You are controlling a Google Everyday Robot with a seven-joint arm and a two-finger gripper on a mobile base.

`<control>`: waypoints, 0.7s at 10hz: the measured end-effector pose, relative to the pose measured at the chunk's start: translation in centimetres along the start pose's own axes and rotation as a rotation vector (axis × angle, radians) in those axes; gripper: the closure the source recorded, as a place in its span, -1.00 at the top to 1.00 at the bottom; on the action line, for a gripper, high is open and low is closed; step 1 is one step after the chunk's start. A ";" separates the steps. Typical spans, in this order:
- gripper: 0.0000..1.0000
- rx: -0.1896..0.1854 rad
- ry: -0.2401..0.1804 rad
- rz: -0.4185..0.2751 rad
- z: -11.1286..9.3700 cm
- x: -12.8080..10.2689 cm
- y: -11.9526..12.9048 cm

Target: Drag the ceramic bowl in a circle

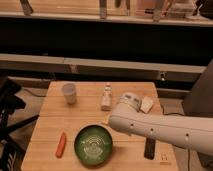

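The ceramic bowl is wide, shallow and dark green with pale rings inside. It sits on the wooden table near the front middle. My white arm reaches in from the right and ends just above the bowl's upper right rim. The gripper is at that end, mostly hidden behind the wrist, close to the rim. It does not touch the bowl.
A small white cup stands at the back left and a small pale bottle at the back middle. An orange carrot-like stick lies left of the bowl. A dark block and a pale packet lie at the right.
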 end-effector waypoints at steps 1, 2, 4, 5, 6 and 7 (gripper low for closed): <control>0.60 0.002 -0.003 -0.010 0.1 -0.1 -0.2; 0.60 0.005 -0.010 -0.024 0.4 -0.1 -0.4; 0.60 0.014 -0.025 -0.044 0.8 0.1 -0.4; 0.60 0.017 -0.030 -0.053 1.1 0.1 -0.4; 0.60 0.022 -0.037 -0.064 1.3 0.1 -0.6; 0.60 0.026 -0.042 -0.075 1.5 0.1 -0.7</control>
